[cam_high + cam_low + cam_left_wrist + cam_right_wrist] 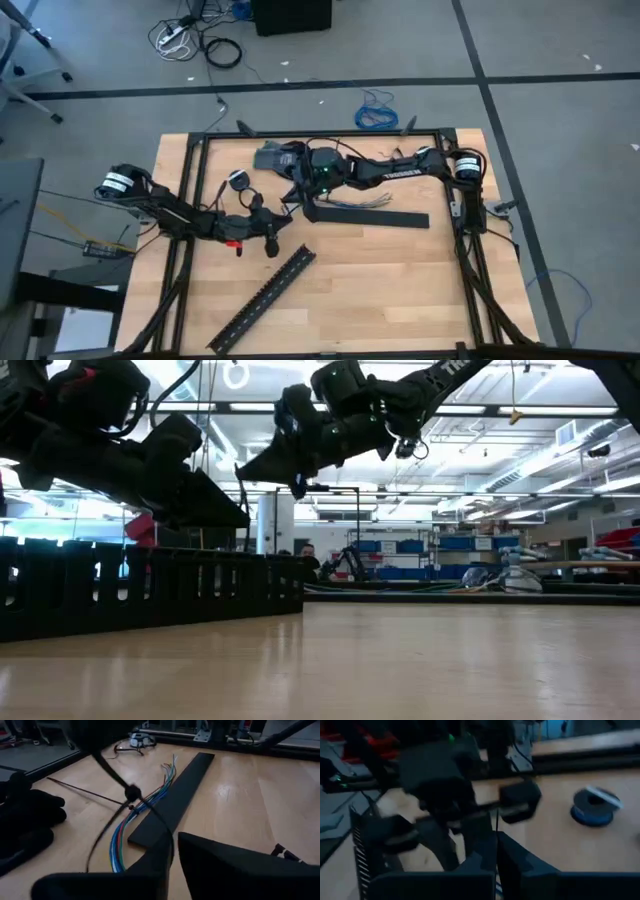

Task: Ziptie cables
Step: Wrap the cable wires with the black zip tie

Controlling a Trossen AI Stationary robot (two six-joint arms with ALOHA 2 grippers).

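Observation:
The cables (145,807), thin blue, green and red wires, lie on the table along a flat black strip (175,800), also in the high view as cables (355,200) beside the strip (365,216). A black ziptie (132,795) is looped around the cables, and one thin tail (80,789) sticks out sideways. My left gripper (272,240) is near the bundle's left end, shut on a ziptie strand. My right gripper (297,198) is just beyond it, also shut on a strand. My left gripper pinches a thin black ziptie strand (167,840) between its two fingertips. The strand runs down from the fingers to the knot on the cables. The cables under the loop rest on the table. My right gripper pinches a thin black strand (496,827) between its fingertips; the strand stands up out of the narrow gap. In the left wrist view this strand (107,767) slants down from the gripper to the knot.
A ridged black strip (265,295) lies slantwise near the table's front left and fills the low view's left as strip (150,590). A blue spool (592,807) stands on the table behind the grippers. The black frame (200,140) rims the table.

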